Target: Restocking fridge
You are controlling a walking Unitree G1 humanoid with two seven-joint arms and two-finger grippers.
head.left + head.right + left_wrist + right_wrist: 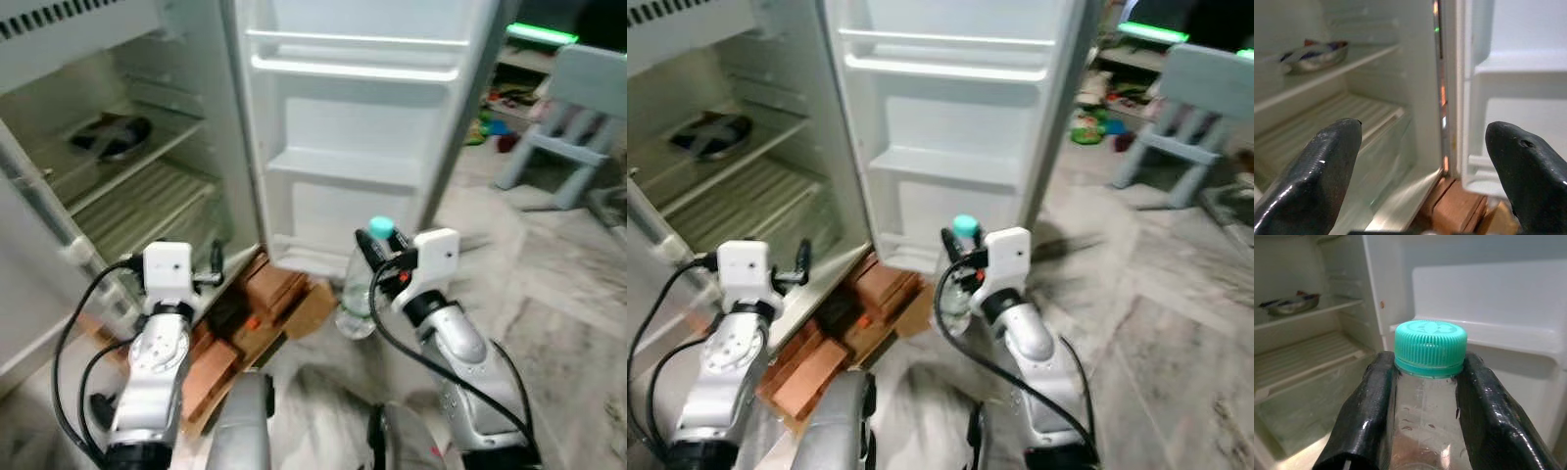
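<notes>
Open fridge (pixel 147 147), door shelves (pixel 343 166) bare, marble floor (pixel 549 294), bricks (pixel 265 304) under fridge. Right gripper (pixel 1425 396) jaws clenched on clear bottle (pixel 1425 416) neck below teal cap (pixel 1431 346), before door. Left gripper (pixel 1425 161) jaws released, facing fridge interior.

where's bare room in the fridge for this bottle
The door racks look bare, and the one in front of the right gripper, which is shut on the bottle, is nearest. The ribbed lower shelf also looks bare. The upper shelf is partly taken by a bowl. The left gripper is open at the cabinet edge.
</notes>
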